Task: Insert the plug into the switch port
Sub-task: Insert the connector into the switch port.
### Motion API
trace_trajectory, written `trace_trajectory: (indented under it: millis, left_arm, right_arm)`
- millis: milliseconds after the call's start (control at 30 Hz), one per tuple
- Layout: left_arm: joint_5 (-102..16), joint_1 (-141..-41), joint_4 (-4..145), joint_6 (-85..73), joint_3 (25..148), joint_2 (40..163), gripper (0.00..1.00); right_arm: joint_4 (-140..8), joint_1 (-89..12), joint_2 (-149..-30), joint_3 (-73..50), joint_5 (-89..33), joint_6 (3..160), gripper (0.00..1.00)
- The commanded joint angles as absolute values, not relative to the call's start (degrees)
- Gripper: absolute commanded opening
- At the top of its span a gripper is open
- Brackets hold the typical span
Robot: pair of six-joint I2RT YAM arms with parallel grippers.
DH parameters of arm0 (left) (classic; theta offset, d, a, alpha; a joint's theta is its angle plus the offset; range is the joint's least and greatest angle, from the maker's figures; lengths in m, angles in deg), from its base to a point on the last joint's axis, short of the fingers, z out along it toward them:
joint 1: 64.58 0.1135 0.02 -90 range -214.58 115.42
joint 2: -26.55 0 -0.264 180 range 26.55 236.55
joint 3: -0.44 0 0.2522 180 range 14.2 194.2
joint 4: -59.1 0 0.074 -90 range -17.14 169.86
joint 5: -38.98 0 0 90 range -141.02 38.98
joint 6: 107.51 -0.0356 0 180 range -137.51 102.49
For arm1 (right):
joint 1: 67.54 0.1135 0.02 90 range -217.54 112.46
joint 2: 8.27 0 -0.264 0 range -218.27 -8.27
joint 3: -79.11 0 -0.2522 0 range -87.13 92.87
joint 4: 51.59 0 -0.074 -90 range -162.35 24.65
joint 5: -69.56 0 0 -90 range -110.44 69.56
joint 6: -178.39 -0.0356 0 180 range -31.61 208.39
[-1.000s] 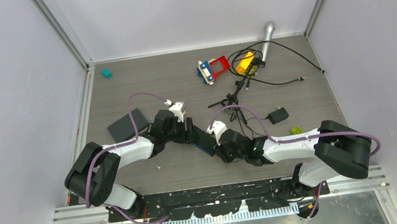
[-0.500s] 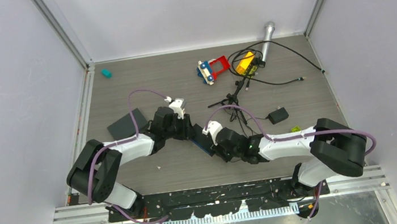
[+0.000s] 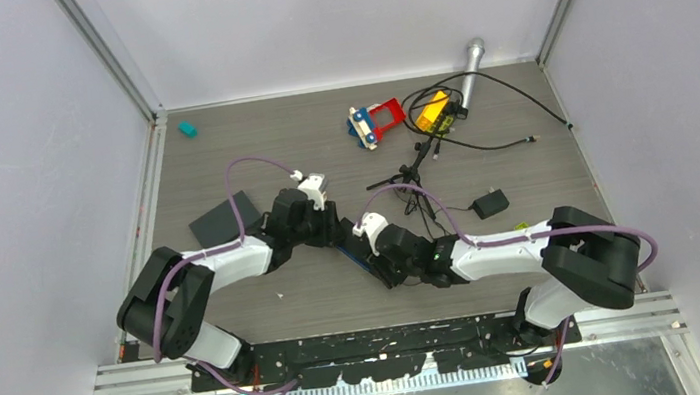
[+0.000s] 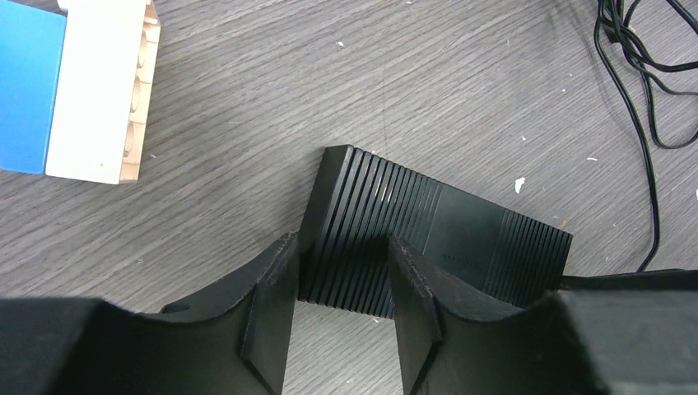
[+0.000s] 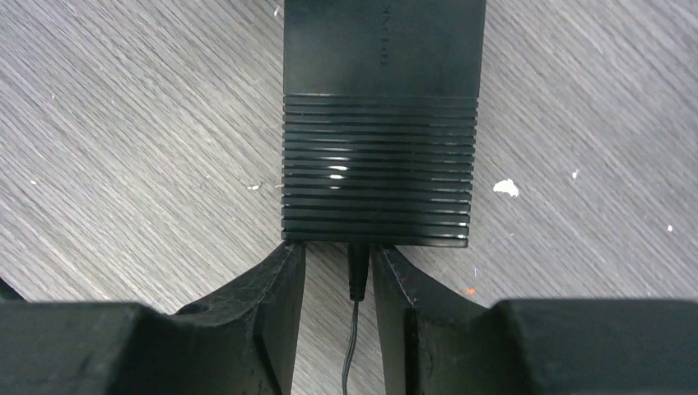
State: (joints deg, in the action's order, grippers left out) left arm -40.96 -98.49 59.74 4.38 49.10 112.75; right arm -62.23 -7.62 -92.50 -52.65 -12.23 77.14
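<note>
Switch (image 4: pixel 428 222) lying flat on counter (image 4: pixel 247 99) — corner being straddled by left hand (image 4: pixel 342 243), fingers (image 4: pixel 267 304) apart, likely for bracing against push. Plug (image 5: pixel 356 276) being seen at switch edge, seemingly seated; right hand (image 5: pixel 339 251) parted either side, not pinching — cable (image 5: pixel 352 346) lying free.

text: none legible | switch (image 5: pixel 379 123) — faint marking (image 5: pixel 383 37), perhaps embossed, unreadable
</note>
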Motion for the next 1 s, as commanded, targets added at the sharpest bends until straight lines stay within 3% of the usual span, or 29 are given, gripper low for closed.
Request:
trace_trajectory:
  millis: [0,300,433,600,967]
  left_arm:
    - [-42.1,-99.1,62.3,3.7,50.0,111.3,0.46]
    - [-42.1,-99.1,62.4,3.6,50.1,111.5,0.46]
    - [-41.6,-99.1,62.3,3.5,50.3,111.8,0.45]
    - [-40.3,-99.1,61.7,3.2,50.3,112.4,0.45]
    - [-34.3,-99.2,60.2,2.4,50.7,114.2,0.43]
  right_arm:
    - [-64.0,-7.6,-89.2,-54.4,-12.0,73.1,0.41]
    - [-65.0,-7.6,-86.5,-55.2,-12.4,71.0,0.39]
    - [-64.2,-7.6,-87.8,-54.8,-12.3,71.9,0.3]
    - [-63.6,-7.6,-90.5,-53.0,-12.8,73.7,0.09]
    - [-63.6,-7.6,-93.1,-48.2,-10.7,79.4,0.01]
